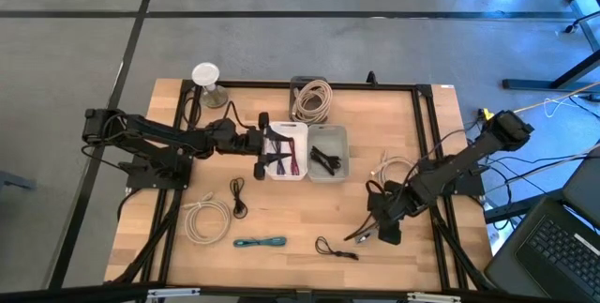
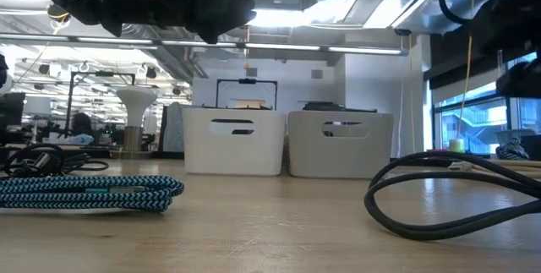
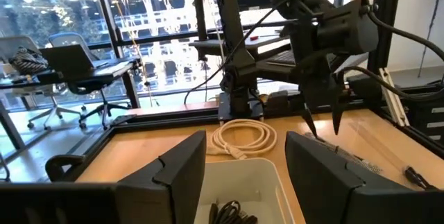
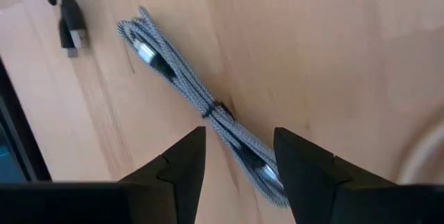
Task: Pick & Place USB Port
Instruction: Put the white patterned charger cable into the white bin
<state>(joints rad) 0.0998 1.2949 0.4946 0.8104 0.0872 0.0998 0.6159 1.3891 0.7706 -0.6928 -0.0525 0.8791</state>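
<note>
My left gripper [image 1: 279, 155] [image 3: 243, 165] is open and hovers over the white bin [image 1: 298, 172], which holds red and purple-blue cables [image 1: 291, 153]. One black cable [image 3: 229, 213] shows in the grey bin ahead of its fingers. My right gripper [image 1: 377, 228] [image 4: 236, 161] is open and points down above a grey braided cable bundle [image 4: 201, 99] [image 1: 360, 236] that lies flat on the table near its near edge. Its fingers stand on either side of one end of the bundle without touching it.
A grey bin [image 1: 342, 134] with a black cable stands right of the white one. A beige coil [image 1: 311, 99] lies at the far edge. A white cable [image 1: 206, 219], black cables [image 1: 237, 197] [image 1: 336, 249], a teal cable [image 1: 260, 243] [image 2: 84, 193] and a cream coil [image 1: 394, 167] lie around.
</note>
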